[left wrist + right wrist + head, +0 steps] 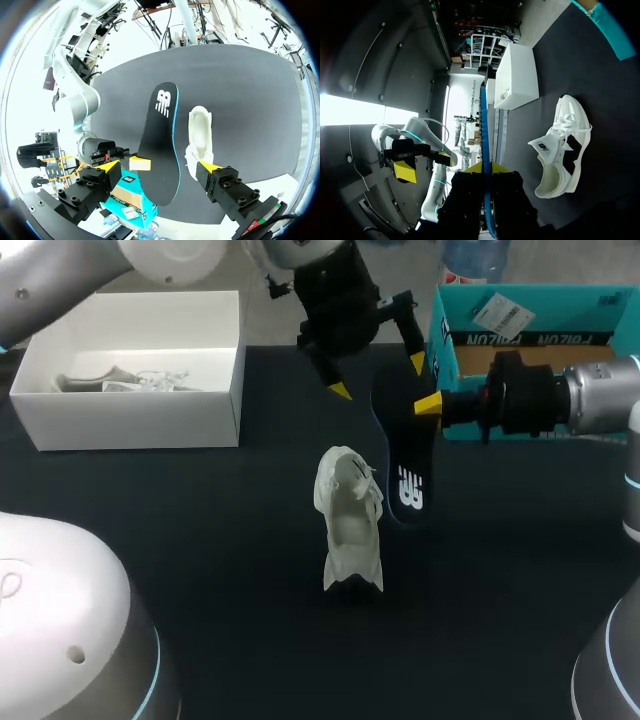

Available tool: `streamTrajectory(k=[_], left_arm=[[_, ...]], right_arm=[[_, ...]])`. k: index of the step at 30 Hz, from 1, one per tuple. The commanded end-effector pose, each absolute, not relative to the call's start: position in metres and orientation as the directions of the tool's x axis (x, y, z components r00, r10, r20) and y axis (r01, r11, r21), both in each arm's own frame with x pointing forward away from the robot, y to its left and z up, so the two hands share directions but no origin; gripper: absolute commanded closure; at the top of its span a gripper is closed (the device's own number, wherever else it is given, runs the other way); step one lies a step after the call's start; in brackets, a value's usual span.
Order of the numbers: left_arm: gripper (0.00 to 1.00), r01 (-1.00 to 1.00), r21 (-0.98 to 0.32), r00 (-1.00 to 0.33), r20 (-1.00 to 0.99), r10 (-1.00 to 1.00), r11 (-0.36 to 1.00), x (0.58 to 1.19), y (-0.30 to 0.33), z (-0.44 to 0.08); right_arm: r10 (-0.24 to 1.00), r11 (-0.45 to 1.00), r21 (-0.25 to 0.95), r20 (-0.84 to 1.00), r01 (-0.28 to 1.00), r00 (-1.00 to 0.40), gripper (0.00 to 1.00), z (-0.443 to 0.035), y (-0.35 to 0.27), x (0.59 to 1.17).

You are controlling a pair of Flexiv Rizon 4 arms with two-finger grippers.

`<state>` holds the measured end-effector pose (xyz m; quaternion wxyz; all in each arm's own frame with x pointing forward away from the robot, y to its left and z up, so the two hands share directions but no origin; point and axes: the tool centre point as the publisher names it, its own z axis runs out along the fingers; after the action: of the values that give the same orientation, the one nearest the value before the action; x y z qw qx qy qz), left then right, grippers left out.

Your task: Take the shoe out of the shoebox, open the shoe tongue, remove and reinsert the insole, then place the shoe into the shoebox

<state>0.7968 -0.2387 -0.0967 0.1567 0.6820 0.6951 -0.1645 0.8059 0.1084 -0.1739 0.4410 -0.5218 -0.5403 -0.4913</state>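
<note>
White and silver arms (60, 610) ringed in cyan, boxy black screw-studded grippers (160, 165) with bright yellow tips (112, 164).

I see a white logo (410, 487) on the dark insole (395, 440), dark print (525, 339) along the teal shoebox (446, 365) wall, a white sticker (499, 312) (too small to read), and a small mark (543, 145) on the shoe tongue (547, 140).
</note>
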Motion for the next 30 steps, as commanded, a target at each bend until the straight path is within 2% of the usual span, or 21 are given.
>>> streamTrajectory(k=[1,16,30], left_arm=[[0.00,1.000,-0.009,-0.019,-0.655,0.756,0.017,0.793,-0.226,-0.096],[0.00,0.998,-0.022,-0.050,-0.832,0.552,0.057,0.793,-0.219,-0.076],[0.00,0.998,-0.027,-0.055,-0.832,0.552,0.059,0.793,-0.219,-0.076]], right_arm=[[0.133,-0.029,0.069,0.989,0.997,-0.064,1.00,-0.172,0.108,0.804],[0.133,-0.033,0.065,0.989,0.997,-0.060,1.00,-0.173,0.108,0.801],[0.130,-0.043,0.065,0.990,0.997,-0.059,1.00,-0.174,0.105,0.797]])
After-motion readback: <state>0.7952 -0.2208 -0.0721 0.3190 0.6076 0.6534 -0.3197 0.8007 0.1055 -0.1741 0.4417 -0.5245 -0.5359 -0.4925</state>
